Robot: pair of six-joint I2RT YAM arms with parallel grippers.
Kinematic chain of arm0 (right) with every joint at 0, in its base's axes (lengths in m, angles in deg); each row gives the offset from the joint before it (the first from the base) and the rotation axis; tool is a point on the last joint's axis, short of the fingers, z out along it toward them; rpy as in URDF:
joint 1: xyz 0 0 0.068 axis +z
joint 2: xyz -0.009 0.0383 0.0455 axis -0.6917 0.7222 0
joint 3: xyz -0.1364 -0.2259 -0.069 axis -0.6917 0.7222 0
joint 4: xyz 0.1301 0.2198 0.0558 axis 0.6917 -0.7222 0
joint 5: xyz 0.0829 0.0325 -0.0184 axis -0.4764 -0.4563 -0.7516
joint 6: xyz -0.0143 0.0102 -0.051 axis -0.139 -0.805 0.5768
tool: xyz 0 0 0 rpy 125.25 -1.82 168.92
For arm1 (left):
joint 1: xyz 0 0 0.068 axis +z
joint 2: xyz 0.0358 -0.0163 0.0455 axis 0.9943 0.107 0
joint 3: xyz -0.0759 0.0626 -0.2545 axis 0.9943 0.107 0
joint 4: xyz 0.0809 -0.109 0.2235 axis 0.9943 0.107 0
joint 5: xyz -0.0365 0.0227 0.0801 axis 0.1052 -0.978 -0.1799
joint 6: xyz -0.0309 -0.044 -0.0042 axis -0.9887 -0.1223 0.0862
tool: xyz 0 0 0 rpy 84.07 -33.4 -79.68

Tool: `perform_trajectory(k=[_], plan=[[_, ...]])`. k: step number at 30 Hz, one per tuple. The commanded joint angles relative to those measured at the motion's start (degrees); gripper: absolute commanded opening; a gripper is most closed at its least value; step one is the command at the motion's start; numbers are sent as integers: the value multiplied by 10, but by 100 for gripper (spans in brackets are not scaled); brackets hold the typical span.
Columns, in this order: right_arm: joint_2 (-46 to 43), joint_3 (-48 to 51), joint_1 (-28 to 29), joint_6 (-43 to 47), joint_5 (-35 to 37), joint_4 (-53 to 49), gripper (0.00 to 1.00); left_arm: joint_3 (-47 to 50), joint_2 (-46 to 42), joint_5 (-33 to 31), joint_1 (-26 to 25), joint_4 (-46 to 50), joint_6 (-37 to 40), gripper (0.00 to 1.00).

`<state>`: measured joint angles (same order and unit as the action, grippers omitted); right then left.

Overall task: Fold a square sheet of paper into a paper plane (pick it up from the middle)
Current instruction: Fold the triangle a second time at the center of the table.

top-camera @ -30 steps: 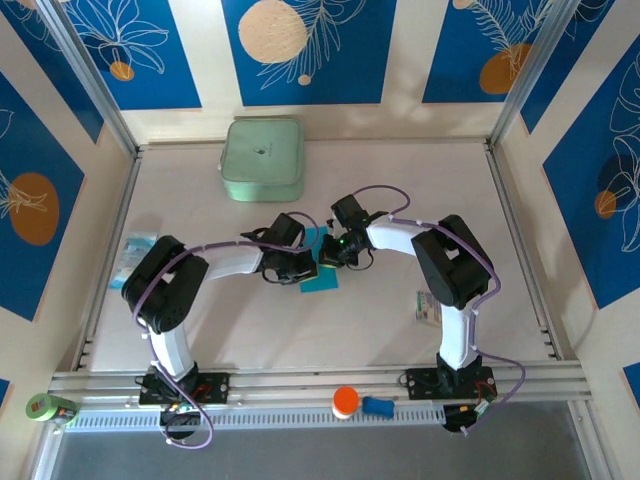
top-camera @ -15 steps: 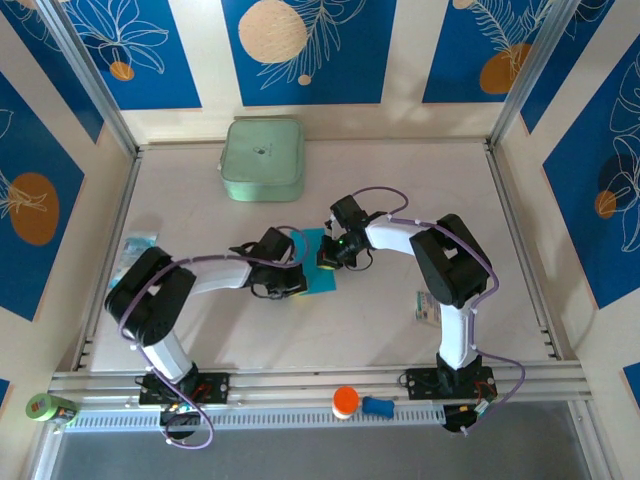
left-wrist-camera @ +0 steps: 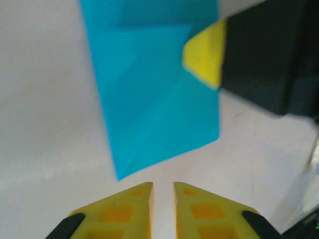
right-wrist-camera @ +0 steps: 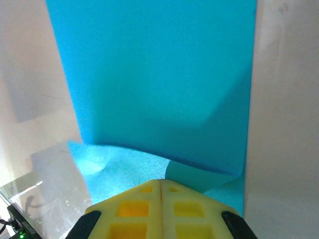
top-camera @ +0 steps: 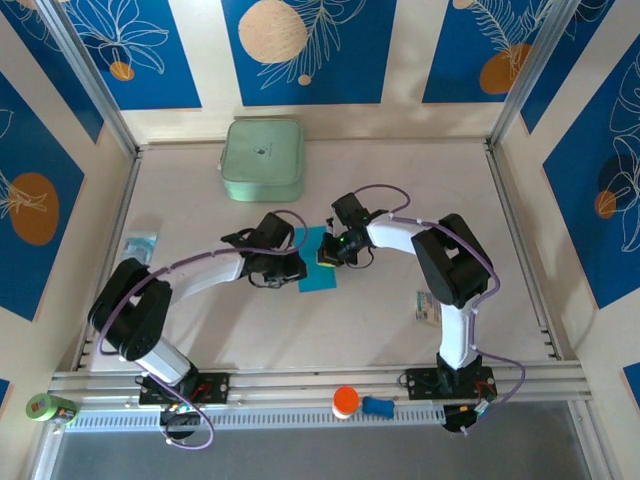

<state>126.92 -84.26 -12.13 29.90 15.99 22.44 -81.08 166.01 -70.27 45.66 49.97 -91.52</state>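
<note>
The square sheet of paper (top-camera: 318, 272), cyan-blue and partly folded with diagonal creases, lies flat on the table's middle. My left gripper (top-camera: 296, 268) is just off its left edge. In the left wrist view the left gripper (left-wrist-camera: 163, 191) is open by a narrow gap with only bare table between its fingertips, and the paper (left-wrist-camera: 154, 99) lies just beyond them. My right gripper (top-camera: 326, 258) comes from the right, shut, with its tip resting on the paper. In the right wrist view the right gripper (right-wrist-camera: 160, 183) sits over a raised flap of the paper (right-wrist-camera: 154, 74).
A pale green box (top-camera: 262, 158) stands at the back left. Small packets lie at the left edge (top-camera: 140, 245) and near the right arm (top-camera: 428, 308). An orange cap (top-camera: 345, 400) and a green roll (top-camera: 45, 407) sit on the front rail.
My left arm's elbow swung out to the left and its gripper drew back off the paper, jaws parting a little. The right arm and the paper stayed put.
</note>
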Motion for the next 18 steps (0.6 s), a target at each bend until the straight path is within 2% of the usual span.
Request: perform_trajectory(k=[1,9,14,18], plan=[[-59,6,-10,-19,-15,0,8,-33,45,-18,11,-36,-19,21],[-104,52,-49,-66,15,-30,32,-58,102,-30,30,-66,-40,21],[-94,57,-48,-91,-5,-26,38,-52,120,-42,41,-91,-56,20],[-77,49,-37,-111,-9,-23,39,-46,132,-42,46,-98,-70,14]])
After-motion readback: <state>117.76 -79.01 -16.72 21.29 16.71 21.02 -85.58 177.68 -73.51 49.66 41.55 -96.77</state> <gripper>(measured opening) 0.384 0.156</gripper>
